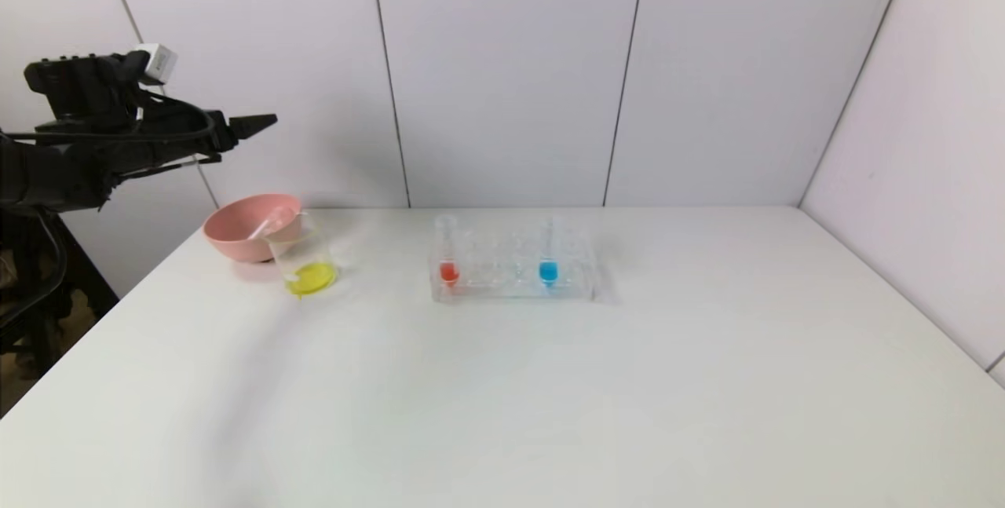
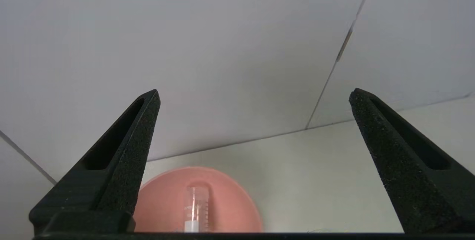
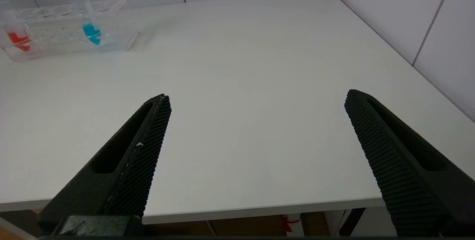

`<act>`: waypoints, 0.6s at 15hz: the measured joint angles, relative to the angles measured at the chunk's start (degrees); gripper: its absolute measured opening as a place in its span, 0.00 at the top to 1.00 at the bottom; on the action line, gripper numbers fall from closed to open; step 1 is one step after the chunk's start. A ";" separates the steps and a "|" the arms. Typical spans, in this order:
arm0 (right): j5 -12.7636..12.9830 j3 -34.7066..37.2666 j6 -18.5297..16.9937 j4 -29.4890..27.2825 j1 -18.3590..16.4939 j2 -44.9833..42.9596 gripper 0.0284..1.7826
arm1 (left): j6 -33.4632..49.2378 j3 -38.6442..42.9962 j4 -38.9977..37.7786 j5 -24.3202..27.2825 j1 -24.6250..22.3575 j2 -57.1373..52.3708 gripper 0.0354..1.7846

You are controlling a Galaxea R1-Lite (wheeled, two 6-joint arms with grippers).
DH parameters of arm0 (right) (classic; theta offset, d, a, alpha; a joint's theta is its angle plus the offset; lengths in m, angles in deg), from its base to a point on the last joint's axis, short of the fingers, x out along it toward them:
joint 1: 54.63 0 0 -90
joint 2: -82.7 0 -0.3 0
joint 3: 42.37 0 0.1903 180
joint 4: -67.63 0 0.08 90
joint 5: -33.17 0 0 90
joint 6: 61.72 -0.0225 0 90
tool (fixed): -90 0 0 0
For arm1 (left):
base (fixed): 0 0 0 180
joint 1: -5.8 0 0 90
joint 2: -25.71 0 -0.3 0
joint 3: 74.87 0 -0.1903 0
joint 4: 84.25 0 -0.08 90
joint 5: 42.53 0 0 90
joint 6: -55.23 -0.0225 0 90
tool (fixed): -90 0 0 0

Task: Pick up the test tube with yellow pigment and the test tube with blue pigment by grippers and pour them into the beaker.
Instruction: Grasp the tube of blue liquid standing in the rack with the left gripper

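Blue-pigment test tube stands upright in the rack mid-desk toward the back edge, so the empty, wide-open right gripper should close high on it and lift straight.

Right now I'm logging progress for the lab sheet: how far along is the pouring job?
Done: yellow liquid sits in the beaker, and an emptied tube lies in the pink bowl. In hand: nothing; the left gripper hangs open above the bowl. Left: the test tube with blue pigment stands in the rack, unpoured; the right gripper waits open near the table edge.
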 joint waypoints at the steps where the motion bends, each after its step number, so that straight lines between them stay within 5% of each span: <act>1: -0.01 0.00 0.02 0.00 0.00 0.00 0.04 | 1.48 -0.04 0.85 -1.96 0.79 -2.34 0.00; 5: -0.01 0.00 0.00 0.00 0.00 0.00 0.04 | 2.89 -0.63 8.74 -12.82 5.23 -11.69 0.00; 9: -0.01 0.00 0.00 0.00 0.02 0.00 0.04 | 1.18 2.08 12.92 -28.00 15.04 -20.35 0.00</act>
